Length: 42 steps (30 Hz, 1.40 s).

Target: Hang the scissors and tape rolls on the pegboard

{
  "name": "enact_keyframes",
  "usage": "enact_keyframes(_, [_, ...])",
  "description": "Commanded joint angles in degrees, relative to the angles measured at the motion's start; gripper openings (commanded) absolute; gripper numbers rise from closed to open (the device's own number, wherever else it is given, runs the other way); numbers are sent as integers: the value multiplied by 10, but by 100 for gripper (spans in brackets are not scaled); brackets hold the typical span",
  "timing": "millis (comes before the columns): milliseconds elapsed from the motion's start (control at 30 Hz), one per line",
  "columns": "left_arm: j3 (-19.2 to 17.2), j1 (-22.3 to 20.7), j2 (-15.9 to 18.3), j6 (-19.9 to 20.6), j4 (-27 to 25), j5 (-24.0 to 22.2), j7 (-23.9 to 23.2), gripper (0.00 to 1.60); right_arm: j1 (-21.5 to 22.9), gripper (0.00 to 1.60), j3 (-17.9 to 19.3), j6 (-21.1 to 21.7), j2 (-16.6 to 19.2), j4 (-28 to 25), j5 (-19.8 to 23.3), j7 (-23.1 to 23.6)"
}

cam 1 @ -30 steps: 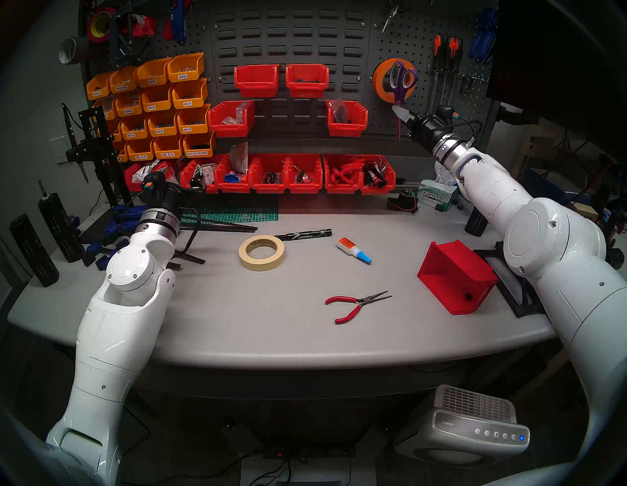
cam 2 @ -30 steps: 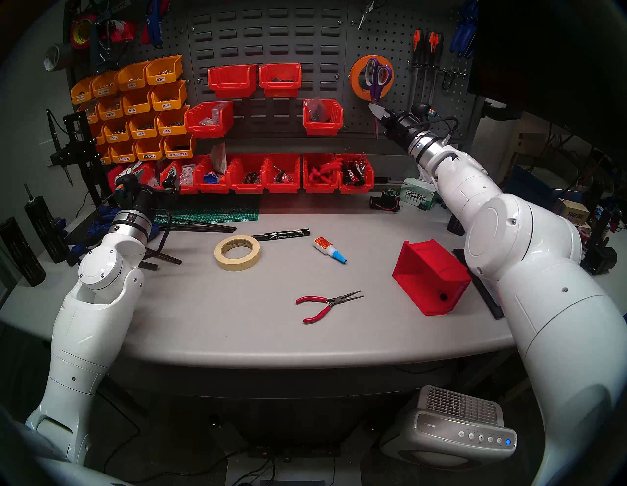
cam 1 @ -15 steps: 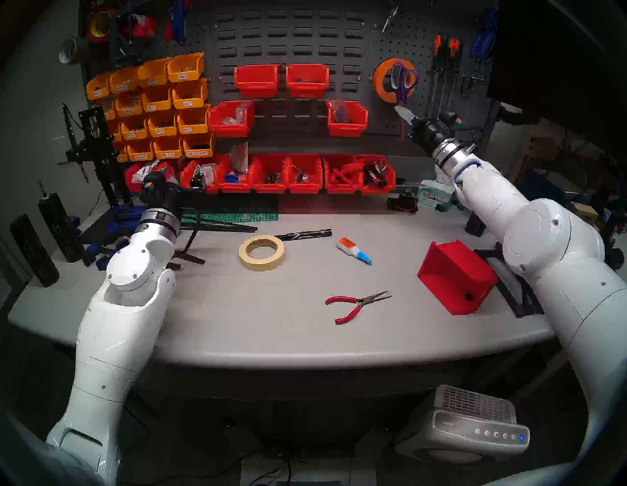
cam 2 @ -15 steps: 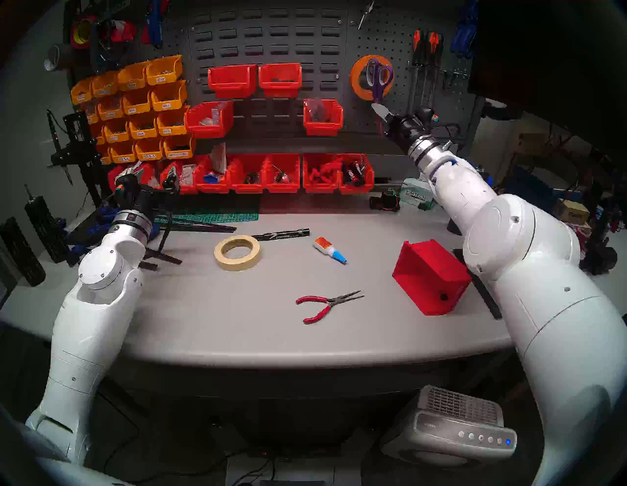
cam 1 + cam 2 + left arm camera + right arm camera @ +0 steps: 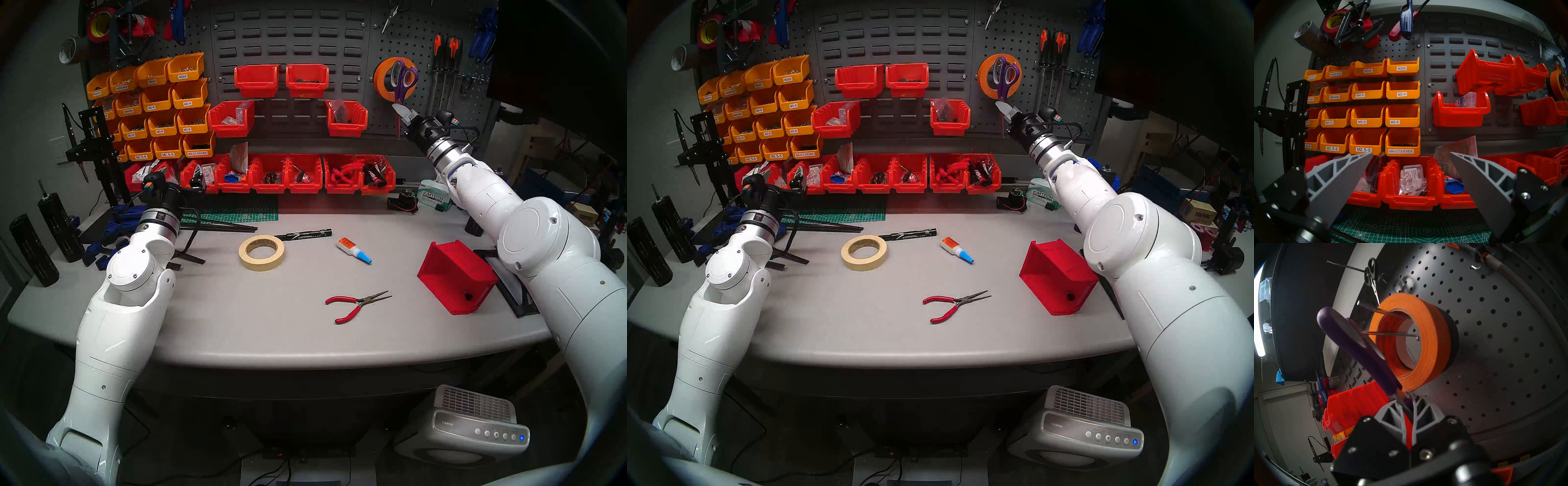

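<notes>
The right gripper (image 5: 1407, 410) pinches the scissors (image 5: 1356, 351) by the blades so their purple loops meet the pegboard (image 5: 1491, 344) hook (orange tape roll (image 5: 1423, 338) hangs there), left gripper (image 5: 1411, 171) open.

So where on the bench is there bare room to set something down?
Bare: the front strip of the grey table before the masking tape roll and red pliers, and between glue bottle and loose red bin. Crowded: the back-left corner.
</notes>
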Motion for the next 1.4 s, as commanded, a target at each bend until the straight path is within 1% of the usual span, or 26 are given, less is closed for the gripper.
enact_keyframes(0, [-7,-17,1,-7,-17,-1,1,160,26,0,20,10,1,-18,19,-7])
enact_keyframes(100, [-7,-17,1,-7,-17,-1,1,160,27,0,33,30,-1,-10,29,-19])
enact_keyframes(267, [-7,-17,1,-7,-17,-1,2,160,15,0,45,46,-11,-9,35,-40])
enact_keyframes(467, [-8,-17,1,-7,-17,-1,2,160,1,0,56,62,-25,-9,40,-48])
enact_keyframes(533, [-8,-17,1,-7,-17,-1,2,160,-2,0,62,68,-29,-9,44,-47])
enact_keyframes(767, [-8,-17,1,-7,-17,-1,2,160,-8,0,62,83,-40,-9,41,-36])
enact_keyframes(933, [-8,-17,1,-8,-17,-1,2,160,-13,0,71,103,-45,-9,50,-18])
enact_keyframes(1067, [-8,-17,0,-8,-17,-1,2,160,-16,0,74,106,-47,-9,52,-9])
enact_keyframes(1100, [-8,-17,1,-8,-17,-1,2,160,-17,0,80,109,-49,-9,59,-8])
enact_keyframes(1167, [-8,-17,1,-8,-17,-1,2,160,-17,0,95,115,-50,-9,72,-10])
enact_keyframes(1267, [-7,-17,1,-7,-17,-1,2,160,-12,0,101,117,-48,-10,76,-18])
enact_keyframes(1367, [-7,-17,1,-7,-17,-1,2,160,-6,0,111,119,-48,-12,83,-35])
